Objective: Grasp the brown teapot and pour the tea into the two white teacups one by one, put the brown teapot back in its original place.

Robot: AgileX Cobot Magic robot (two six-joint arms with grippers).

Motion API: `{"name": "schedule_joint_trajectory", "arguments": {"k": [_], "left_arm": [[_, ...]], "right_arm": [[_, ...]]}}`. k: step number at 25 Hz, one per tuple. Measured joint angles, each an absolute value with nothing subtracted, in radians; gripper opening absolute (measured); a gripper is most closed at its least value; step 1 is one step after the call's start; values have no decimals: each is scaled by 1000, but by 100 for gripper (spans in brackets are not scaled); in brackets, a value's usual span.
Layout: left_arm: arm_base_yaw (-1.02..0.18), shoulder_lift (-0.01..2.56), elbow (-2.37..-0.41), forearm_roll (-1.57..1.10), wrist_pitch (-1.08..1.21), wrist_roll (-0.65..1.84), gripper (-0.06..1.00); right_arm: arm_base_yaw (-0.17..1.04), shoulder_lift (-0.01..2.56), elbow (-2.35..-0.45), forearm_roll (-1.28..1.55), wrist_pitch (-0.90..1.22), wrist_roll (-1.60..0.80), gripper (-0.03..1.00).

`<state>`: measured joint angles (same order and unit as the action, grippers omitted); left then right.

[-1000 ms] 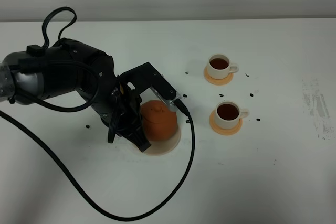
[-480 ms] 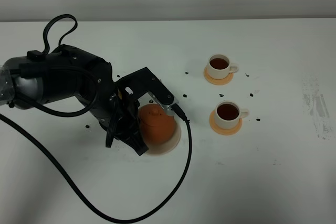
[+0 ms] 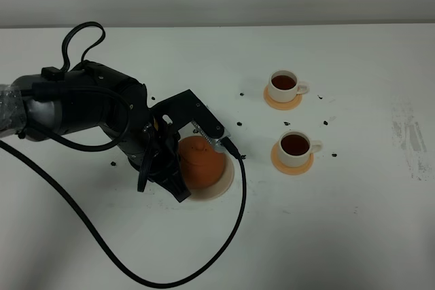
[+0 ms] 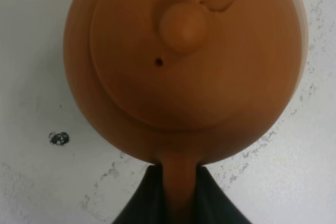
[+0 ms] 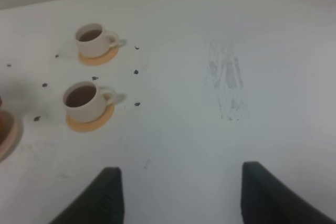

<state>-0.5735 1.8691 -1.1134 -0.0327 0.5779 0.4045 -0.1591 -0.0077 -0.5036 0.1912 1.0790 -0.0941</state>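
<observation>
One teapot (image 3: 201, 161) sits on one pale disc (image 3: 223, 187) left of centre, its handle pinched by the left hand (image 4: 178, 192), whose arm hides its left side. Two full cups (image 3: 283, 83) (image 3: 296, 147) stand right on two orange coasters (image 3: 282, 103). The right hand (image 5: 181, 192) is spread apart above the surface (image 3: 353, 222), grasping nothing.

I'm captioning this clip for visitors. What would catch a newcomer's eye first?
The bulky black left arm and its hand, clamped on the handle of the brown teapot over a pale beige disc left of centre. Then the two white teacups on orange coasters to the right, both holding dark tea.
</observation>
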Motion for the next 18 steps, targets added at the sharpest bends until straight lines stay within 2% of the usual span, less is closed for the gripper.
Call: {"name": "schedule_joint_trajectory", "arguments": {"k": [10, 18], "left_arm": [[-573, 1869, -1113, -33, 578, 406, 12], [-573, 1846, -1113, -33, 583, 407, 29]], "right_arm": [[-159, -8, -504, 191, 1079, -94, 51], [-159, -8, -504, 191, 1079, -94, 51]]}}
